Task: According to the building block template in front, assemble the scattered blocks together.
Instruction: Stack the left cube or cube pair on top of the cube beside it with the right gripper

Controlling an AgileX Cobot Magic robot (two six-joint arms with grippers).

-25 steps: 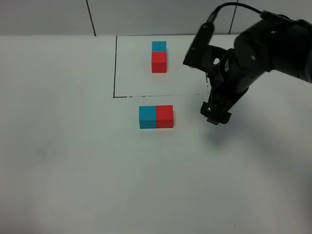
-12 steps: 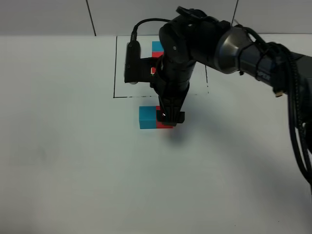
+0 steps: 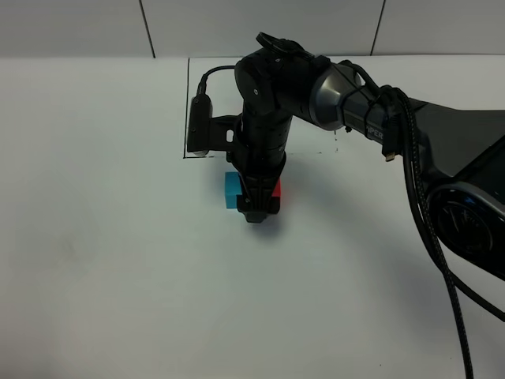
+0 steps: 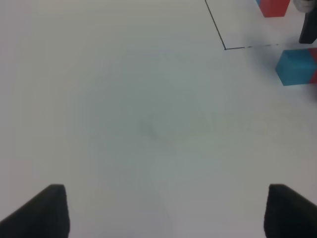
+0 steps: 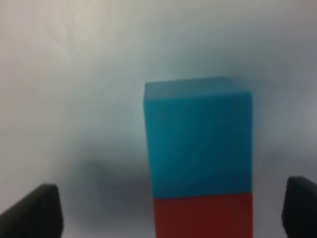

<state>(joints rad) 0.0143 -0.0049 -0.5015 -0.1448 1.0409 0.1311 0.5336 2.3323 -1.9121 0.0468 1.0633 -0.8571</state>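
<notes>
White matte tabletop [image 3: 102, 260]. Black right arm [image 3: 276, 95] reaching across middle. Thin black drawn outline [image 3: 187, 103], building block template [image 4: 273, 7] inside. Right gripper [image 3: 256, 215] released, jaws spread either side of scattered blocks, untouched. Left gripper [image 4: 166, 213] released, empty, well apart. Cyan-blue matte cube [image 3: 230, 192] touching red matte cube [image 3: 277, 189], just outside outline.

White table [image 3: 95, 276], grey wall [image 3: 71, 28].
Behind the table's far edge stands the panelled wall, split by dark vertical seams [image 3: 147, 28].
</notes>
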